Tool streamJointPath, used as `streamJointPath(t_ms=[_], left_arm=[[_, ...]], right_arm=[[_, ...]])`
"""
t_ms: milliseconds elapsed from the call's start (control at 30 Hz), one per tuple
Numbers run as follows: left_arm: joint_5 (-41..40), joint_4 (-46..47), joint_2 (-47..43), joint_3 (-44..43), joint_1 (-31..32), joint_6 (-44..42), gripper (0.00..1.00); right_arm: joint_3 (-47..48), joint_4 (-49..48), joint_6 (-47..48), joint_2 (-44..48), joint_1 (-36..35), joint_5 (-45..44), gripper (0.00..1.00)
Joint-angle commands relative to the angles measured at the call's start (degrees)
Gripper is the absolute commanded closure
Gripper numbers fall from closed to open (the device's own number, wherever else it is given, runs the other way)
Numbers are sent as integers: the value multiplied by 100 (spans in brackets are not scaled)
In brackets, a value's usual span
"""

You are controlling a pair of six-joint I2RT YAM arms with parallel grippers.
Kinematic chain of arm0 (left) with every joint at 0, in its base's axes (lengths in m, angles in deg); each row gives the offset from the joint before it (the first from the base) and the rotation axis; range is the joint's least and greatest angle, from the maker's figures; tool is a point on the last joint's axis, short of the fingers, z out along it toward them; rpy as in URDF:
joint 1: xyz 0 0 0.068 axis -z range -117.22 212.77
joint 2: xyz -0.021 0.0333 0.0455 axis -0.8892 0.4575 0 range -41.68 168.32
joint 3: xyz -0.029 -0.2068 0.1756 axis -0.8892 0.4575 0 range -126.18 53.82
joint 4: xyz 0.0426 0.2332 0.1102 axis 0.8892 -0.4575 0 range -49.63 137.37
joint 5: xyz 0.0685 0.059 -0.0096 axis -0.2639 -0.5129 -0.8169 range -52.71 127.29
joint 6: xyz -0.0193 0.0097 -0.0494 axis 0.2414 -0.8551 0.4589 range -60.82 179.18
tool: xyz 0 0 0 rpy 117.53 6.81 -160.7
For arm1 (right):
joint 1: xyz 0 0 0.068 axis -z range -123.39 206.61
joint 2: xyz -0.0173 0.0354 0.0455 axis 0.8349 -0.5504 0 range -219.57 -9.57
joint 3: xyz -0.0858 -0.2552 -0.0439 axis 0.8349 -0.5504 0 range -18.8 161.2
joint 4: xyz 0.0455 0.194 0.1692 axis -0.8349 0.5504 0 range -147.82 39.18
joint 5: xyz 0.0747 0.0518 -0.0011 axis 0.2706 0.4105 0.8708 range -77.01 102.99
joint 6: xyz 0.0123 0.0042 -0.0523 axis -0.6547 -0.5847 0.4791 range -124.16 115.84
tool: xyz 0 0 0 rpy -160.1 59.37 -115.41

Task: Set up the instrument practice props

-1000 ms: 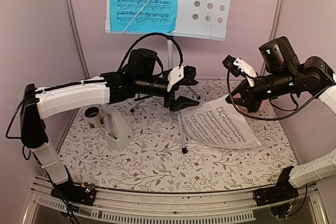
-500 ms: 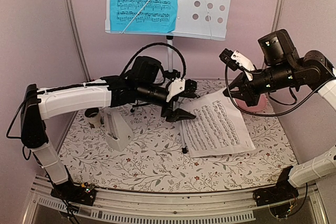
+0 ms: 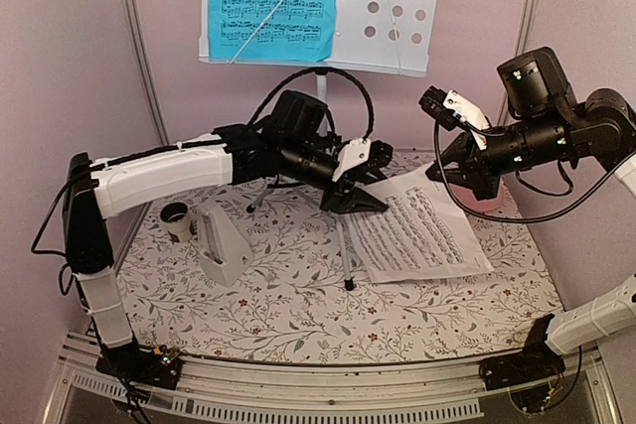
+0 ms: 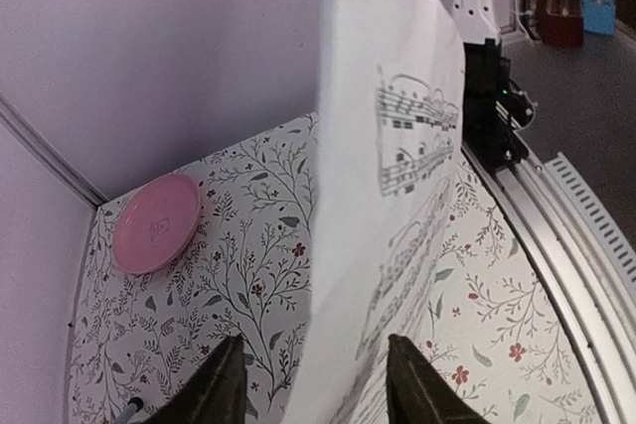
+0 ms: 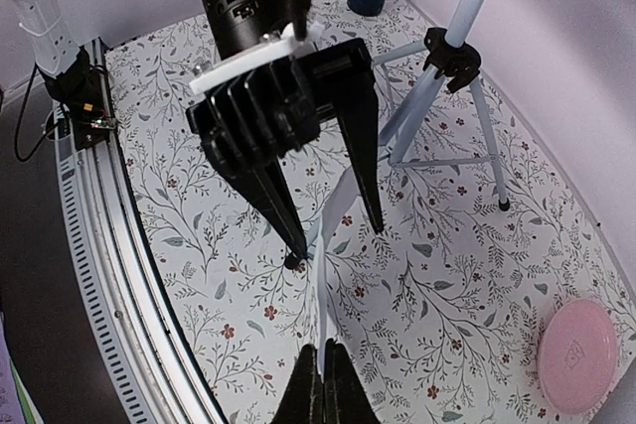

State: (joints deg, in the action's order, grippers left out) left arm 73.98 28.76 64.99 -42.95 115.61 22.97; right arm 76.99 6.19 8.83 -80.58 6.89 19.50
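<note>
The pale grey-blue perforated music stand (image 3: 397,7) stands at the back on its silver tripod (image 3: 343,245), with the bright blue sheet (image 3: 268,2) on its left half. The white sheet (image 3: 417,230) is lifted at its far end and hangs above the mat at its near end. My right gripper (image 3: 459,176) is shut on its far edge, seen edge-on in the right wrist view (image 5: 323,295). My left gripper (image 3: 366,198) is open, its fingers either side of the sheet (image 4: 397,146). The white metronome (image 3: 221,245) stands at the left.
A dark blue cup (image 3: 176,217) stands beside the metronome. A pink plate (image 4: 156,222) lies by the back right wall, under my right arm. The tripod legs (image 5: 447,57) spread across the middle of the flowered mat (image 3: 278,315). Pale walls close in three sides.
My left gripper has moved right and now straddles the white sheet's left edge. My right gripper has shifted the sheet's far edge and holds it raised.
</note>
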Motion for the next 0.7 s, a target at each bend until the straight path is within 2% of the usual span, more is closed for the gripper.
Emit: streamJointPath(t_ms=[0, 133, 167, 200, 233, 300, 367, 433, 500, 667], left_arm=[[242, -479, 121, -166, 162, -30, 60], [-45, -60, -206, 192, 176, 139, 94], [-141, 177, -351, 387, 174, 257, 100], [-222, 495, -539, 590, 176, 376, 100], [-288, 804, -728, 830, 162, 507, 100], [-346, 1378, -1090, 1236, 116, 808, 100], [-375, 1709, -1377, 1508, 36, 1077, 100], [-411, 1942, -1649, 1701, -12, 1297, 100], [-583, 2197, -1926, 1872, -60, 1576, 100], [-941, 2566, -2583, 1954, -262, 2172, 100]], right_arm=[[129, 40, 47, 84, -49, -72, 100], [95, -192, 71, 157, -47, -166, 100], [83, -316, 72, 221, -49, -224, 99], [50, -529, 26, 308, -49, -311, 91], [-42, -827, -56, 436, -48, -394, 72], [-341, -1592, -222, 778, -50, -466, 50], [-670, -2418, -401, 1110, -27, -725, 36], [-743, -3092, -577, 1223, 123, -1030, 31], [-706, -3509, -755, 1159, 433, -1078, 31], [-398, -4238, -1253, 586, 1366, -216, 30]])
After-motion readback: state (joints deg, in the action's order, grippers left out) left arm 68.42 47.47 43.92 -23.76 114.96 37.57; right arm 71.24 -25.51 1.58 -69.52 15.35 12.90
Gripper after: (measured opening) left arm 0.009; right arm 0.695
